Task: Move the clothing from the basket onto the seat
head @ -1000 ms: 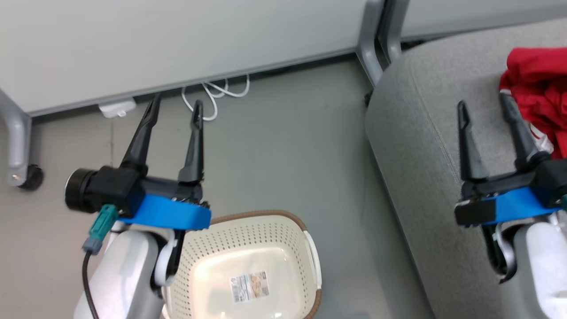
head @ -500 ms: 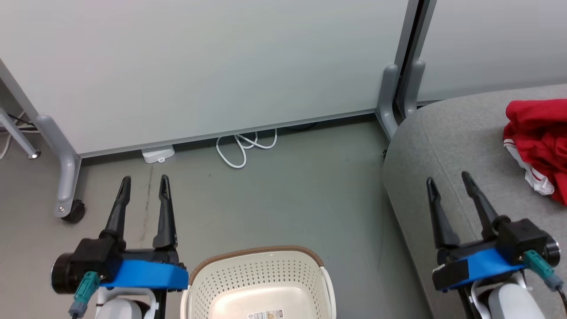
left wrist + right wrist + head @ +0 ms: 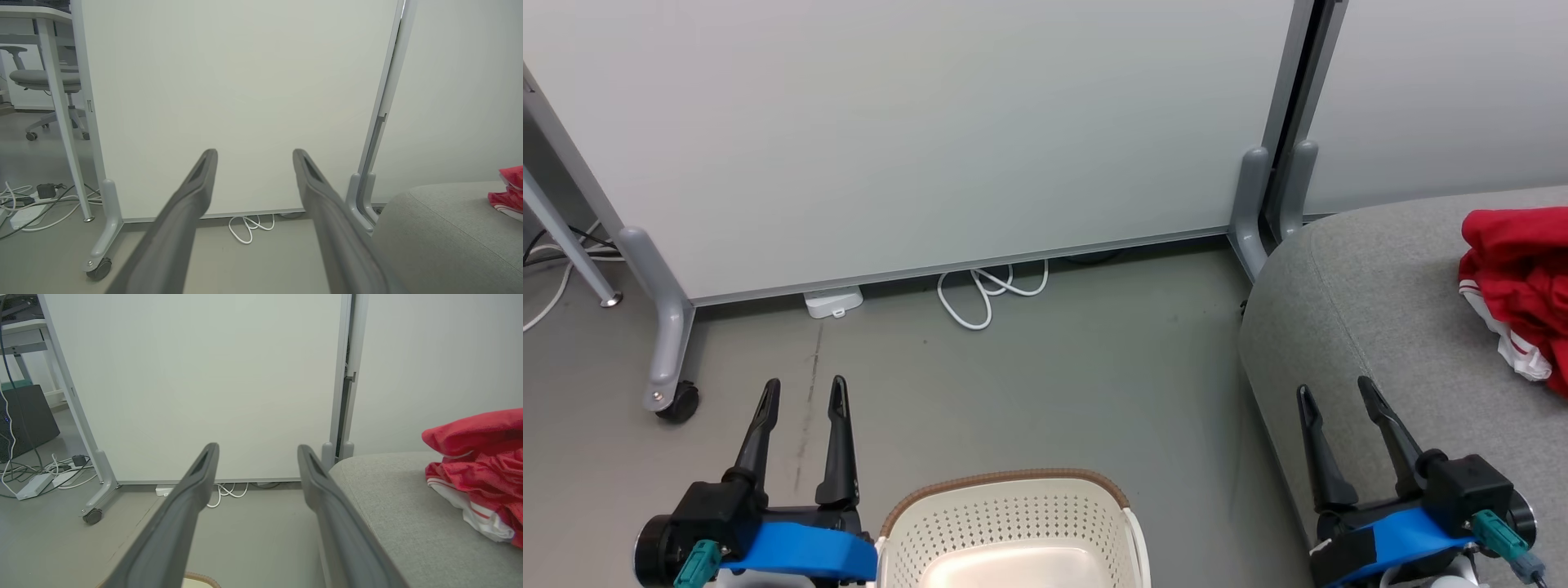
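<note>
The left fingers (image 3: 836, 449) stand moderately apart, holding nothing, above the floor (image 3: 1094, 367) just left of the basket (image 3: 1013, 514). The right fingers (image 3: 1321, 445) show a like gap, also free, over the left edge of the seat (image 3: 1380, 327). The clothing (image 3: 1515, 269) lies heaped on the seat, well in from that edge and apart from both arms. Since half a second ago the whole head view has shifted, so the camera moved. The heap lies as before, and both pairs of fingers keep their spread.
</note>
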You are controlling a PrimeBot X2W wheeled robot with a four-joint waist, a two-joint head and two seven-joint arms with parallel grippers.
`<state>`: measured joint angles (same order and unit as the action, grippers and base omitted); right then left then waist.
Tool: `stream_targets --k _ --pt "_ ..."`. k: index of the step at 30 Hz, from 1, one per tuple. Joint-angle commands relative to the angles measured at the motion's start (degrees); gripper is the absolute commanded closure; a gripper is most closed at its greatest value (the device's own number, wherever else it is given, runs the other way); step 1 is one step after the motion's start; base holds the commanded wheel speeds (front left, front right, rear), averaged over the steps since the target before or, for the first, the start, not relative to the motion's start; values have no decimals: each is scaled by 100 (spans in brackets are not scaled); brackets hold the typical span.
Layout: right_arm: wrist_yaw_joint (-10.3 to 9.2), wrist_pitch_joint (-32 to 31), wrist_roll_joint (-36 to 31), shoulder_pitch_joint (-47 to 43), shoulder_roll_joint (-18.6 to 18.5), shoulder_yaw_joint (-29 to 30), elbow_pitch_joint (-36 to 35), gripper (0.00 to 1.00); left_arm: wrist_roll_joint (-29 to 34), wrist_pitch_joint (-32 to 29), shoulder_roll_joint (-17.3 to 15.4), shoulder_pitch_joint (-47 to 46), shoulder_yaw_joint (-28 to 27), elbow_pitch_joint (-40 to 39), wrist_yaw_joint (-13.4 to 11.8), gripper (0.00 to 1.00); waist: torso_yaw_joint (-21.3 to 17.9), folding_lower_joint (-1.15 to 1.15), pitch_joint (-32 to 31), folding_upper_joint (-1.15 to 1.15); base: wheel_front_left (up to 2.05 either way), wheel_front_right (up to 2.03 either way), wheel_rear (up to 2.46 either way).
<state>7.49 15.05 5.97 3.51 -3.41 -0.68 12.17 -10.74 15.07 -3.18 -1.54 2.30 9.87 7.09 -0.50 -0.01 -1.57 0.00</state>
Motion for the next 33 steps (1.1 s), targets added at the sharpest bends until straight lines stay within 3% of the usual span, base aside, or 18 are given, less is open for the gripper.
stream_targets --k 1,24,25,30,33 --pt "1 19 19 -92 30 12 10 0 24 14 10 44 -16 30 26 0 15 1 -13 0 0 0 0" --pt "1 19 179 -201 57 21 81 0 53 14 31 54 -42 192 41 0 107 1 -136 0 0 0 0" --pt "0 0 141 -140 45 23 69 100 27 0 24 51 -9 192 33 100 108 1 -137 0 0 0 0" --pt "0 -21 133 -248 52 18 290 100 15 -34 30 200 16 411 33 100 109 1 -137 0 0 0 0" --pt "0 -121 448 -221 53 62 323 100 -296 -110 29 188 -12 422 33 100 108 1 -130 0 0 0 0"
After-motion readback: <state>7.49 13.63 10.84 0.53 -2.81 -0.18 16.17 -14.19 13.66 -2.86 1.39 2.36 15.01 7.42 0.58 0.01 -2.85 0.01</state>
